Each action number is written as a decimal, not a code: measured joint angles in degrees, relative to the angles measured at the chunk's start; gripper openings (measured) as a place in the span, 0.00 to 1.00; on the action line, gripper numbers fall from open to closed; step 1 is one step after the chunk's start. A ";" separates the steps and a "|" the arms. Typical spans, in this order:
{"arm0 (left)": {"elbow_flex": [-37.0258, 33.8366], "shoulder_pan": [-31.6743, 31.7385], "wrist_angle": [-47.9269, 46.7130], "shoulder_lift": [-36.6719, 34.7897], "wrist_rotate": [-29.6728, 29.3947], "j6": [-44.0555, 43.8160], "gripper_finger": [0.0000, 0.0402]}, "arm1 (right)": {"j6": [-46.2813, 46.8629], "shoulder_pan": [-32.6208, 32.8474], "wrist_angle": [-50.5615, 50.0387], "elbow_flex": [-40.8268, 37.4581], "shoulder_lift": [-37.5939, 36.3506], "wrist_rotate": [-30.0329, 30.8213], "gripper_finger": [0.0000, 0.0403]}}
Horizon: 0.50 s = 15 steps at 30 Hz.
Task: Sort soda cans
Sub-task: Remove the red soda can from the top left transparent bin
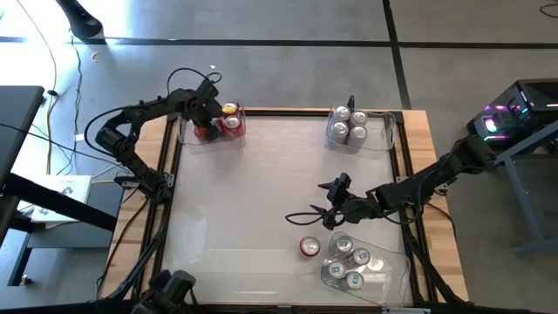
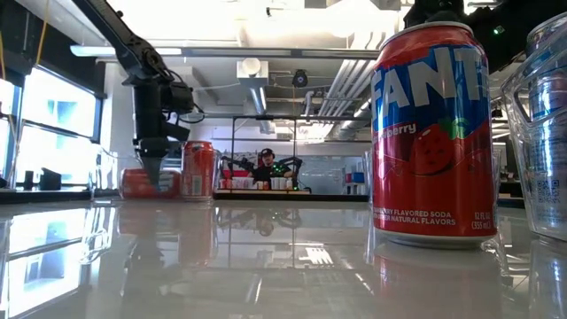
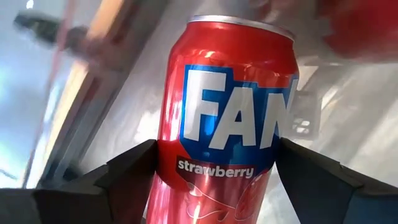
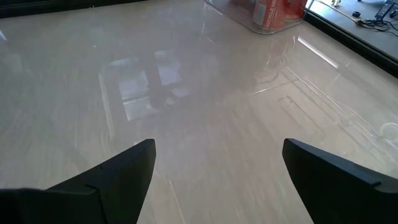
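My left gripper [image 1: 212, 122] reaches down into the clear bin [image 1: 187, 139] at the table's far left corner, which holds red soda cans [image 1: 230, 122]. Its open fingers stand on either side of a red Fanta strawberry can [image 3: 230, 106] that lies on its side in the bin [image 2: 142, 183], next to an upright red can [image 2: 198, 168]. My right gripper [image 1: 331, 202] hovers open over bare table right of centre and holds nothing [image 4: 217, 155]. Another red can [image 1: 309, 248] stands upright on the table, just beside the near right bin [image 1: 397, 262]. My left gripper comes at the lying red can from above, pointing down, one finger [image 3: 134, 168] along each side of its body [image 3: 171, 149], fingers across the can. I cannot tell whether the fingers touch it. The can rests on the bin's floor.
The near right bin holds several blue and silver cans [image 1: 349, 260]. A far right bin [image 1: 388, 131] holds silver cans [image 1: 347, 125]. Black rails border the white table. The table's middle and near left are bare.
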 joint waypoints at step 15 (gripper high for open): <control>0.51 1.32 -0.79 2.81 -0.96 -6.23 0.66 | -0.51 0.02 0.00 0.00 0.00 0.00 0.86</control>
